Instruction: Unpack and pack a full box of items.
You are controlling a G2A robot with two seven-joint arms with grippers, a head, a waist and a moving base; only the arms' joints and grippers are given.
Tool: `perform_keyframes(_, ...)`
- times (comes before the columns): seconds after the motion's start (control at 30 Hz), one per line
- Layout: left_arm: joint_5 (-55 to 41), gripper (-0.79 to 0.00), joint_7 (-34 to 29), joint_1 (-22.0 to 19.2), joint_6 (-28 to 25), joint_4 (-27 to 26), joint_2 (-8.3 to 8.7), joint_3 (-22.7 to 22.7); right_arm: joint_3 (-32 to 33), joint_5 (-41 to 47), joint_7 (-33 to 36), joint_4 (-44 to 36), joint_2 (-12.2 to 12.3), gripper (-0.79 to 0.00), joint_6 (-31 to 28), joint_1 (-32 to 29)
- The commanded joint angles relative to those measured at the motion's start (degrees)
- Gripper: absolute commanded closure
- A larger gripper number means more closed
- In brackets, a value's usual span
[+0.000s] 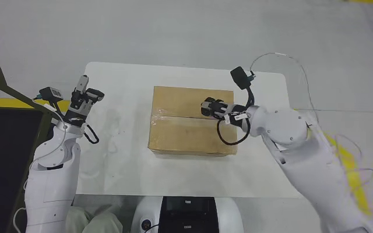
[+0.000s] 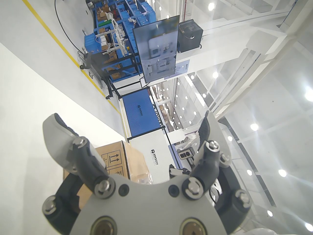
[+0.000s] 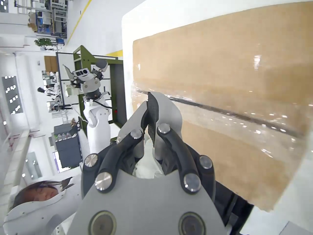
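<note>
Box (image 1: 186,125) lies closed, centred on the bench (image 1: 116,163), long axis left-right, taped seam (image 1: 180,117) along it, contents hidden. Right gripper (image 1: 205,108) fingers press together over the seam; left gripper (image 1: 88,88) fingers gape empty near the bench's left edge.

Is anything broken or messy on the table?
Nothing stands out. The brown cardboard box sits closed and square on the white table, its clear tape only slightly wrinkled along the seam.

Box (image 1: 175,131) at centre of table (image 1: 122,169)
</note>
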Motion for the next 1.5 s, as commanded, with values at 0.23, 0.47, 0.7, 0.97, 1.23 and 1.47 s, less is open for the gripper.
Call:
perform_keyframes(0.23, 0.0, -0.785, 0.0, 0.0, 0.0, 0.0, 0.00, 0.0, -8.9, 9.8, -3.7, 7.4, -3.5, 0.000, -3.6, 5.7)
perform_keyframes(0.47, 0.0, -0.785, 0.0, 0.0, 0.0, 0.0, 0.00, 0.0, -9.8, 11.0, -5.0, 8.4, -4.0, 0.000, -3.8, 6.1)
perform_keyframes(0.7, 0.0, -0.785, 0.0, 0.0, 0.0, 0.0, 0.00, 0.0, -9.8, 11.0, -5.0, 8.4, -4.0, 0.000, -3.8, 6.1)
perform_keyframes(0.97, 0.0, -0.785, 0.0, 0.0, 0.0, 0.0, 0.00, 0.0, -15.2, 13.3, -4.8, 15.0, -6.8, 0.000, -6.4, 12.6)
perform_keyframes(1.23, 0.0, -0.785, 0.0, 0.0, 0.0, 0.0, 0.00, 0.0, -23.8, 20.5, -7.8, 26.4, -12.7, 0.000, -8.0, 21.3)
perform_keyframes(1.47, 0.0, -0.785, 0.0, 0.0, 0.0, 0.0, 0.00, 0.0, -28.7, 23.5, -10.3, 32.2, -16.9, 0.000, -4.5, 24.8)
